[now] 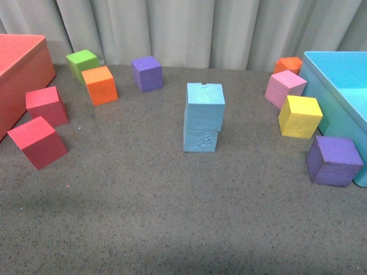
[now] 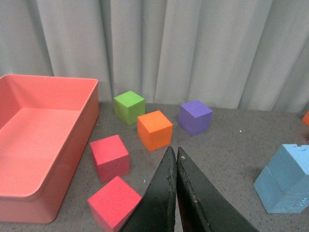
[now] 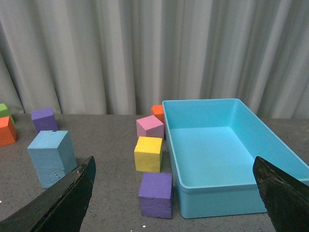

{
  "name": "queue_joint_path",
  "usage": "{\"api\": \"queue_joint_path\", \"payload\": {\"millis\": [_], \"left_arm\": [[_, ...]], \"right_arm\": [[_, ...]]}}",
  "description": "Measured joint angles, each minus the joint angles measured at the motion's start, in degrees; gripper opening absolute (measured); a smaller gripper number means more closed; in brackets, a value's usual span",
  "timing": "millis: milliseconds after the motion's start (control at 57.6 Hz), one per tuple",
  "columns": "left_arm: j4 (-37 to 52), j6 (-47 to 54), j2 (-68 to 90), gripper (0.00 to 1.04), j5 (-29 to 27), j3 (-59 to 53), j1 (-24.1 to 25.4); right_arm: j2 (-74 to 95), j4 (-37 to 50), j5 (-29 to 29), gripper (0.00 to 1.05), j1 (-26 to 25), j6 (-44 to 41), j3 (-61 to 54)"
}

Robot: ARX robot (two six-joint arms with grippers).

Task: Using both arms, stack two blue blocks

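Sitting mid-table, the 2 blue blocks (image 1: 203, 117) are stacked squarely enough to stand alone, so neither arm holds them; left gripper (image 2: 175, 162) is pressed together, empty; right gripper (image 3: 174, 181) is spread wide.

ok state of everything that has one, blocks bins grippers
top blue block: resting on the lower one, slightly offset
bottom blue block: on the table, embossed side facing front
left gripper: shut, holding nothing
right gripper: open, holding nothing
red bin: empty
turquoise bin: empty
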Motion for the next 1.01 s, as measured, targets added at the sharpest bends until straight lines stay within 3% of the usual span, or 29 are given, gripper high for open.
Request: {"api": "queue_joint_path", "payload": {"millis": [416, 469, 538, 1007], "left_arm": [[-11.65, 0.02, -18.80, 0.04, 4.79, -7.15, 4.66], [-14.29, 0.07, -22.21, 0.04, 8.81, -7.91, 7.52], [-17.79, 0.04, -26.47, 0.04, 9.27, -8.63, 9.31], [-35.85, 0.07, -46.82, 0.04, 9.79, -9.29, 9.53]], "right_arm": [[0.00, 0.00, 0.02, 0.95, 0.00, 0.00, 0.00], [0.00, 0.00, 0.02, 0.95, 0.00, 0.00, 0.00], [0.00, 0.00, 0.04, 0.95, 0.00, 0.02, 0.00], [0.00, 0.00, 0.04, 0.95, 0.00, 0.00, 0.00]]}}
